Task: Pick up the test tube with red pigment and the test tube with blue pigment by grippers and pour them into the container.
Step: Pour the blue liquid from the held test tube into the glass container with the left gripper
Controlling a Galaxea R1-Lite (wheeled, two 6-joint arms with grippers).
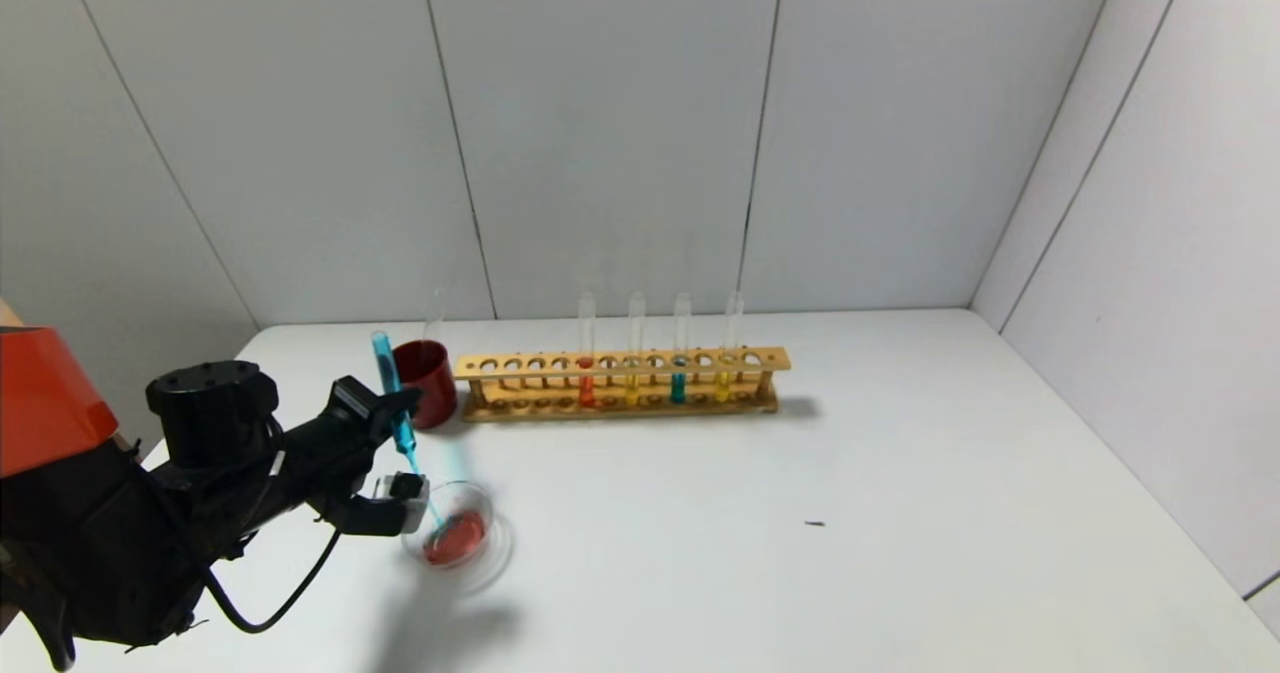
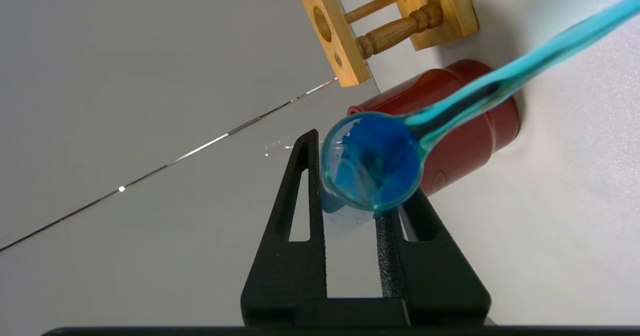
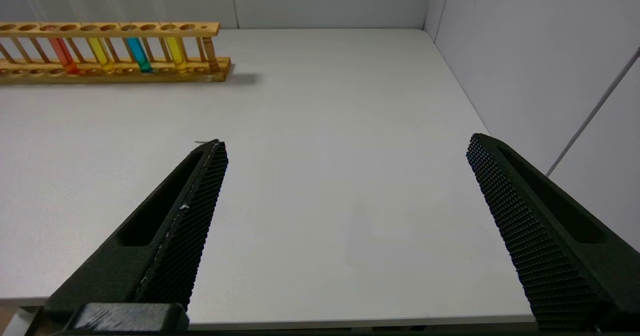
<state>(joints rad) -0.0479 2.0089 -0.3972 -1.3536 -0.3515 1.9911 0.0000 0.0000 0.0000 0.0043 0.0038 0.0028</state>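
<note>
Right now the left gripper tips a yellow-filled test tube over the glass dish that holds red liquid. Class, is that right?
Not quite: the tube in the left gripper holds teal-blue liquid, not yellow, as the head view shows. It is tipped over the glass dish that holds red liquid.

I count five test tubes with liquid in them: four standing in the one wooden rack [image 1: 622,383] at centre frame and one held tilted at lower left. By colour, that gives me two teal-blue tubes, the held one [image 1: 394,403] and one in the rack [image 1: 680,353]; one orange-red tube [image 1: 586,351]; and two yellow tubes [image 1: 634,351] [image 1: 728,351]. A sixth, clear tube [image 1: 435,315] seems to rise from the one dark red cup [image 1: 426,381], though I can't tell its contents. I see one clear glass dish [image 1: 458,533], one black speck [image 1: 815,524] on the table, and two grippers, the left [image 1: 402,458] and the right [image 3: 345,186]
</note>
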